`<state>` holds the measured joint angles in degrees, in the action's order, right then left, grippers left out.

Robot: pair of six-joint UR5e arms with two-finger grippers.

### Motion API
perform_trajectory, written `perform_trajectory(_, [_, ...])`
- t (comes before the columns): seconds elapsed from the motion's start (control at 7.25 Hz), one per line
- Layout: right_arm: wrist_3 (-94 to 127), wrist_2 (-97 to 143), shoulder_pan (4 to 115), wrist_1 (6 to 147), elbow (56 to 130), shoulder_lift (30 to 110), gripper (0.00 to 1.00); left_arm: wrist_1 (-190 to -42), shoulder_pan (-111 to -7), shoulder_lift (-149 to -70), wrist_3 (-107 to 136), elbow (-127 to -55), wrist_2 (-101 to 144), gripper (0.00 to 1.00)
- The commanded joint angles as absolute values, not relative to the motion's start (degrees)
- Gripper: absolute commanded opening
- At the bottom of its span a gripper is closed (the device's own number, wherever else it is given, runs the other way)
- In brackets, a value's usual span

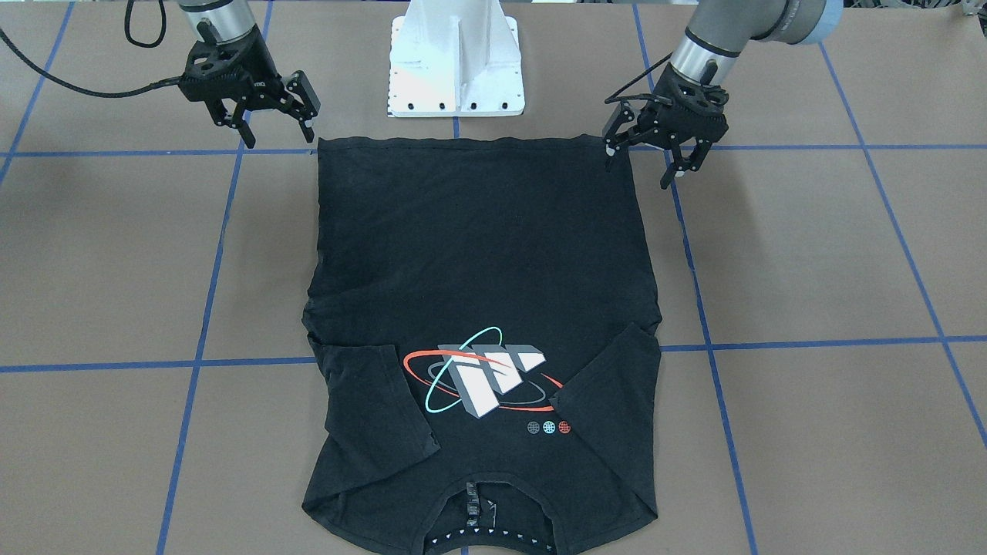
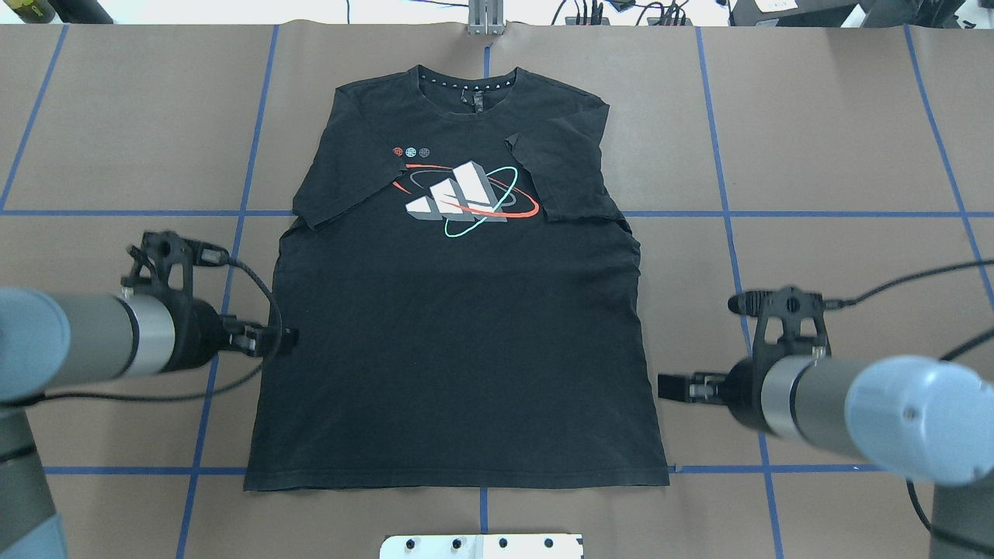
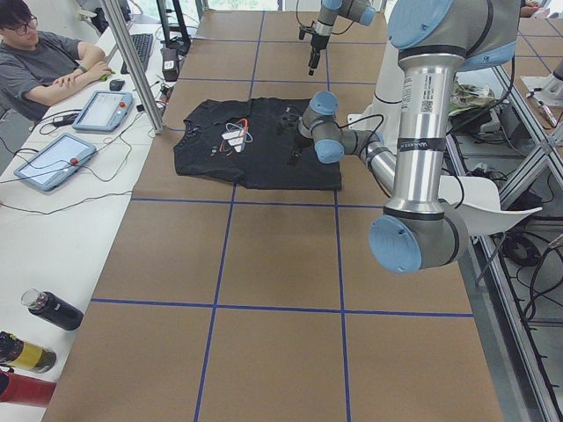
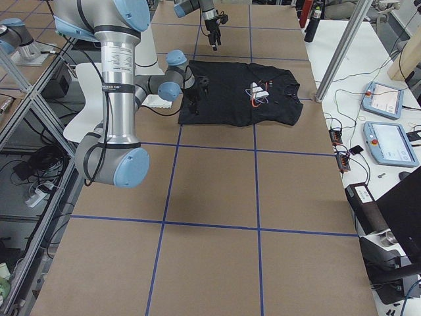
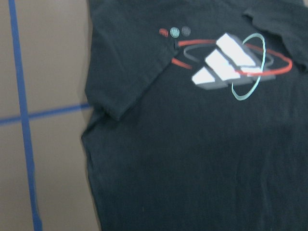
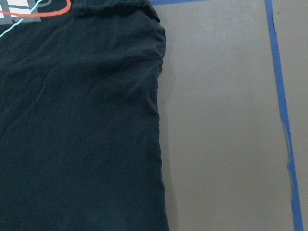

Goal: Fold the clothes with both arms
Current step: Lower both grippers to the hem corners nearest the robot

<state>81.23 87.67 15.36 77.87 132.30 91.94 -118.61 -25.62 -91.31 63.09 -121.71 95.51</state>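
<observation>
**While left gripper (image 1: 640,166) and right gripper (image 1: 279,131) hang empty, T-shirt (image 1: 478,247) is spread between them**

Jaws are opened wide beside its hem corners. The brown table (image 1: 833,247) is gridded with blue tape (image 1: 810,343); a person (image 3: 40,66) is seated beyond.

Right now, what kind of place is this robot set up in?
Probably a robotics lab: a brown table gridded with blue tape, a left arm and right arm either side of a white pedestal, and a person seated at a side bench with touchscreen pendants.
</observation>
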Motion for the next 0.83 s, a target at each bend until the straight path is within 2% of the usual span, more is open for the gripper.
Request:
perform_trajectory(0.0, [86.13, 79.23, 6.62, 77.96, 133.24, 93.34, 1.0, -118.92, -17.88, -87.3, 69.23, -122.43, 91.34, 1.0])
perform_trajectory(0.28, [86.04, 78.84, 6.77, 77.96, 133.16, 93.08, 1.0, -118.83, -12.59, -84.21, 72.58, -122.26, 89.21, 1.0])
perform_trajectory(0.69, [86.04, 78.84, 6.77, 77.96, 132.89, 92.64, 1.0, -118.74, -7.92, -84.02, 75.93, -121.12, 89.03, 1.0])
